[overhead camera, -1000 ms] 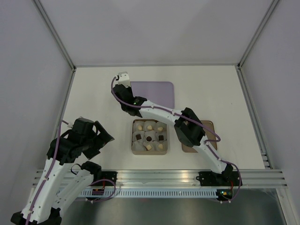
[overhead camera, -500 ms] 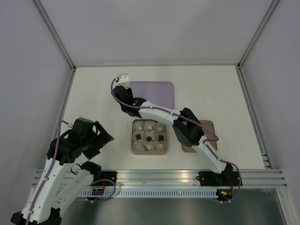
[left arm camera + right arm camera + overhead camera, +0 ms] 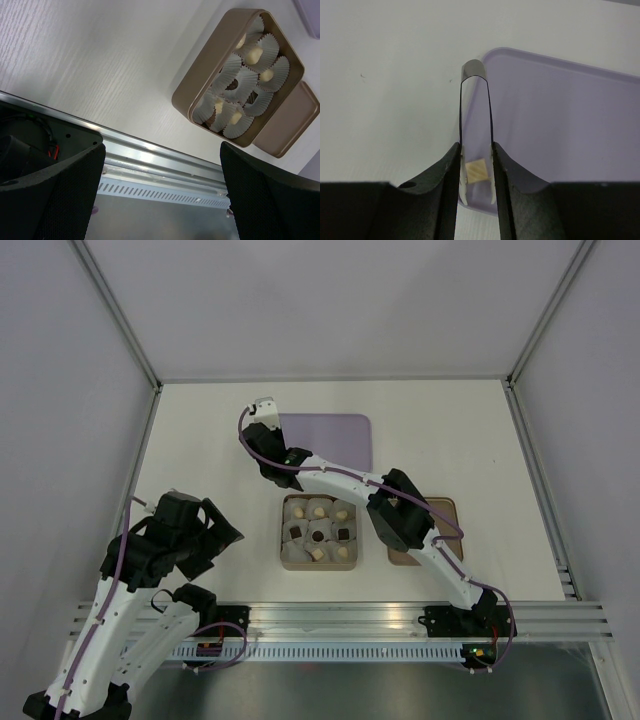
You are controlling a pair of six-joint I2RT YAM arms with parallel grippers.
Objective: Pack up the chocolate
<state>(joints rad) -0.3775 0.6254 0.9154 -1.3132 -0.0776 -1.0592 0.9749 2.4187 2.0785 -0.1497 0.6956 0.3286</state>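
Chocolate to grasp: a pale tan cube [image 3: 479, 171], beyond the box [image 3: 318, 566] and a little to its left, at the left-hand edge of the purple tray [image 3: 330, 435]. It still lies on the tray surface.
Right gripper [image 3: 477, 160]: jaws nearly shut, holding a pair of tongs, its tips open around the cube.
Cube to box: the box lies toward the arm bases and slightly right of the cube, so the carry likely runs that way.
Box contents: other chocolates [image 3: 252, 54] sit in paper cups [image 3: 240, 82]; a free cup is hard to pick out.
Left gripper [image 3: 162, 150]: jaws wide, holding nothing, left of the box and the farther arm from the cube.
Lid [image 3: 290, 125]: just right of the box.
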